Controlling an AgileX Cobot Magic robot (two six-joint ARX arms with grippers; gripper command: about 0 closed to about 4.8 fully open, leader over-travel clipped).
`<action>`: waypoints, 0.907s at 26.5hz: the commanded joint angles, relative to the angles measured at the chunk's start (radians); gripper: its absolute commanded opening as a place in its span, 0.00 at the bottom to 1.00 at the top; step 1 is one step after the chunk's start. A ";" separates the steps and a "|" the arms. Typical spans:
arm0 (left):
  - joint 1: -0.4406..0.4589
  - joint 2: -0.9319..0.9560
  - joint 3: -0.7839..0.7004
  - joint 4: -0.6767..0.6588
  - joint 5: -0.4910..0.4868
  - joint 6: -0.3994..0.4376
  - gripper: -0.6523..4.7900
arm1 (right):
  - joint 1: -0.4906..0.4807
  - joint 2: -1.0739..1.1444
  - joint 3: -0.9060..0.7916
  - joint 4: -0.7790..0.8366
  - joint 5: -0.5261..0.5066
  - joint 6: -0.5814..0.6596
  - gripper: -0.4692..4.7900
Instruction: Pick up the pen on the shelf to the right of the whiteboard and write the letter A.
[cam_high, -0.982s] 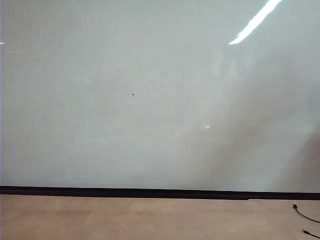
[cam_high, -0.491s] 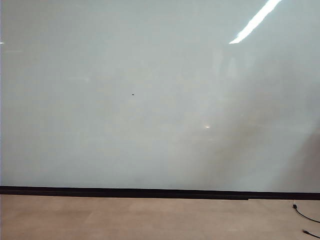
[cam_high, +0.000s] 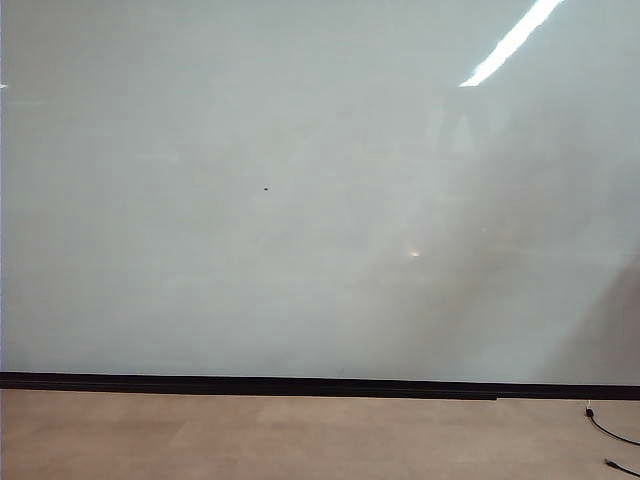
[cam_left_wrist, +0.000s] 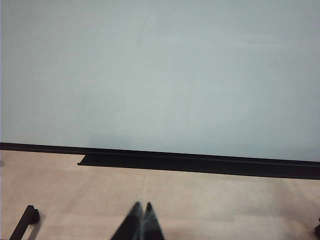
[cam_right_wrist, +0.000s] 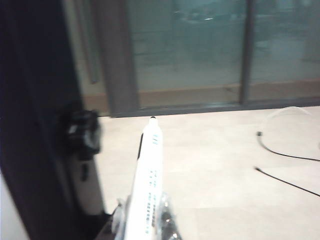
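The whiteboard (cam_high: 300, 200) fills the exterior view, pale and glossy, with a tiny dark speck (cam_high: 266, 188) and a black edge strip (cam_high: 300, 384) along its foot. No letter A is in view on it, and neither arm appears there. In the right wrist view my right gripper (cam_right_wrist: 144, 214) is shut on the pen (cam_right_wrist: 149, 175), a slim white marker whose dark tip (cam_right_wrist: 152, 118) points away over the floor. My left gripper (cam_left_wrist: 142, 206) is shut with nothing in it, low in front of the whiteboard (cam_left_wrist: 160, 75). The shelf is not recognisable.
A black ledge (cam_left_wrist: 200, 162) runs along the board's foot. A dark upright frame (cam_right_wrist: 30, 125) with a black fitting (cam_right_wrist: 82, 132) stands close beside the pen. Thin cables (cam_right_wrist: 285, 155) lie on the tan floor. A glass wall (cam_right_wrist: 190, 50) stands behind.
A faint reflection at the whiteboard's upper right has shifted slightly. Nothing else differs in the exterior view.
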 joint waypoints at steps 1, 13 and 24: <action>0.000 0.000 0.003 0.009 0.004 0.004 0.11 | 0.000 -0.035 -0.031 0.018 0.111 0.004 0.09; 0.000 0.000 0.003 0.009 0.005 0.004 0.11 | 0.177 -0.369 -0.349 0.017 0.672 -0.076 0.09; 0.000 0.000 0.003 0.009 0.004 0.004 0.11 | 0.549 -0.859 -0.559 -0.148 0.877 -0.226 0.09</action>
